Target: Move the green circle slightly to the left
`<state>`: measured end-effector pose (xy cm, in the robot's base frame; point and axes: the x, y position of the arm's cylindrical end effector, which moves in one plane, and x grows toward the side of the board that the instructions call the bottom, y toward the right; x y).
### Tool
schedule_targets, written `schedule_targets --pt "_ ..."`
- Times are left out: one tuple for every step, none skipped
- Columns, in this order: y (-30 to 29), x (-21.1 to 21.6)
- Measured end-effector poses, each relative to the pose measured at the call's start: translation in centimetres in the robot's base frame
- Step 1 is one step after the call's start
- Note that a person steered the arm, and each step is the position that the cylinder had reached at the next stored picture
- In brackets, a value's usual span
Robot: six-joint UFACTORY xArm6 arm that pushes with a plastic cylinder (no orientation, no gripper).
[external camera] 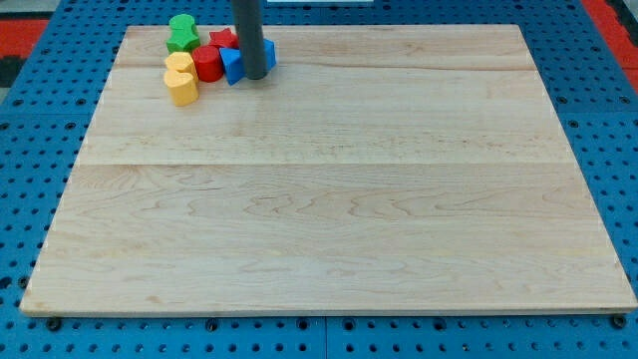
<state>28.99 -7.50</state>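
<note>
The blocks sit clustered at the view's top left on the wooden board [329, 199]. A green rounded block, likely the circle [184, 22], is at the cluster's top, touching a second green block [179, 43] just below it. My tip [255, 76] rests on the board at the cluster's right side, between a blue block [231, 67] on its left and another blue block [269, 52] partly hidden behind the rod. The tip is about 70 px to the right of and below the green circle, not touching it.
A red cylinder [207, 63] and a red block [223, 39] lie between the green blocks and my tip. Two yellow blocks [179, 65] [182, 89] sit at the cluster's lower left. A blue pegboard [40, 120] surrounds the board.
</note>
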Motion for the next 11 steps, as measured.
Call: schedule_targets --pt "3.8 0.3" --pt "7.7 -1.7" --pt "7.7 -6.2" --pt "3.5 -8.8" --pt "1.8 -9.6" --pt "-4.3 -9.8" --pt "-10.8 -9.9" --pt "-13.2 -9.9" --pt "-13.5 -9.9" --pt "-11.3 -9.9" --pt "-9.7 -9.5"
